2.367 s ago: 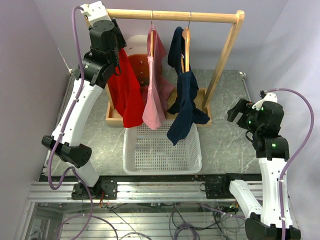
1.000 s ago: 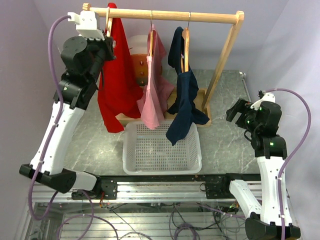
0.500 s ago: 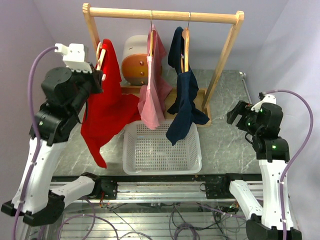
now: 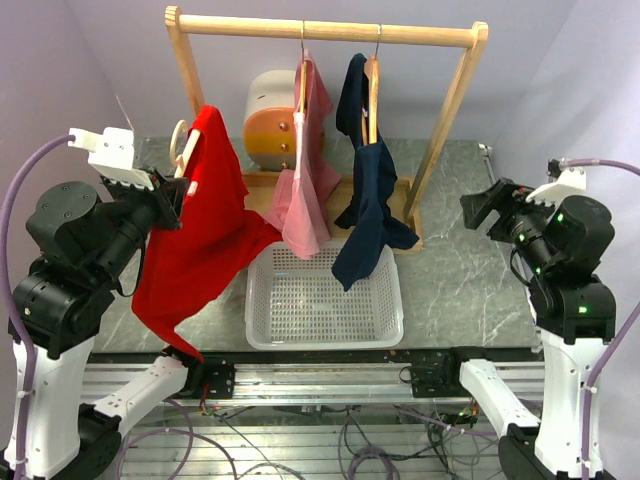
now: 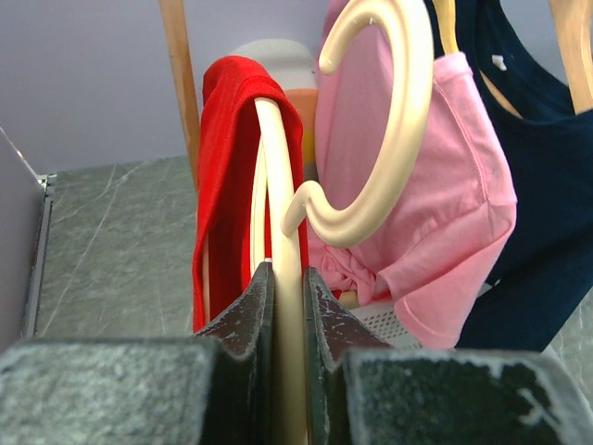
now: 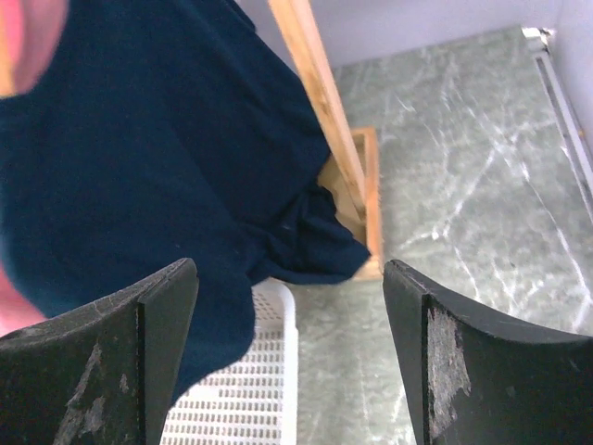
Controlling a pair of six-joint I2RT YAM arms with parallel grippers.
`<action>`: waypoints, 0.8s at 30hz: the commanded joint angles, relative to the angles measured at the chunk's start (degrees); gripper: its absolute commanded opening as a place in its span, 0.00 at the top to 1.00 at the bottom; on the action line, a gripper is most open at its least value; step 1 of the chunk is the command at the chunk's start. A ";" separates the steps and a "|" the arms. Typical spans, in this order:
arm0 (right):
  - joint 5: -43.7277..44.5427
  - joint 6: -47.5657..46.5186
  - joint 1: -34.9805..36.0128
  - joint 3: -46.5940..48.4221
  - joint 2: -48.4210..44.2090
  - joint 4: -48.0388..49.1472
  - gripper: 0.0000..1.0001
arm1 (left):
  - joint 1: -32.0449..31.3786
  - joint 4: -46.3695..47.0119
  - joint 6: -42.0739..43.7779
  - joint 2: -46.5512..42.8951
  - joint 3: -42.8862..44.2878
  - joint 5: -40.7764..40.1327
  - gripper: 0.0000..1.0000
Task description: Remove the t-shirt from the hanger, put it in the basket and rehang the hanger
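Observation:
A red t-shirt [image 4: 200,240] hangs on a cream hanger [image 4: 183,150] that is off the rail and held in the air at the left. My left gripper [image 4: 165,200] is shut on the hanger; in the left wrist view the jaws pinch its cream bar [image 5: 285,306], with the hook [image 5: 384,130] above and the red shirt [image 5: 222,167] draped behind. My right gripper [image 4: 490,205] is open and empty at the right, apart from the clothes. Its wrist view shows a navy garment [image 6: 139,148] ahead.
A wooden rack [image 4: 320,28] stands at the back with a pink shirt [image 4: 305,190] and a navy shirt [image 4: 368,200] on hangers. A white basket [image 4: 322,300] sits below them. A white and orange appliance [image 4: 268,120] stands behind the rack.
My left arm has lifted the hanger with the red t-shirt off the rail and carried it down, left and towards the near edge. My right arm has risen slightly.

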 commanded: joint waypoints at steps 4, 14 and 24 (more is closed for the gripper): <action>-9.61 1.75 0.16 9.89 8.06 5.11 0.19 | 0.22 1.15 3.46 -1.05 -0.82 6.64 0.93; -2.38 1.78 14.24 22.12 22.95 10.82 0.19 | 0.22 5.09 4.75 -1.21 -3.51 9.53 0.93; 31.45 -6.21 56.75 43.85 41.18 8.56 0.19 | 0.22 6.00 3.83 -2.65 -4.65 10.93 0.93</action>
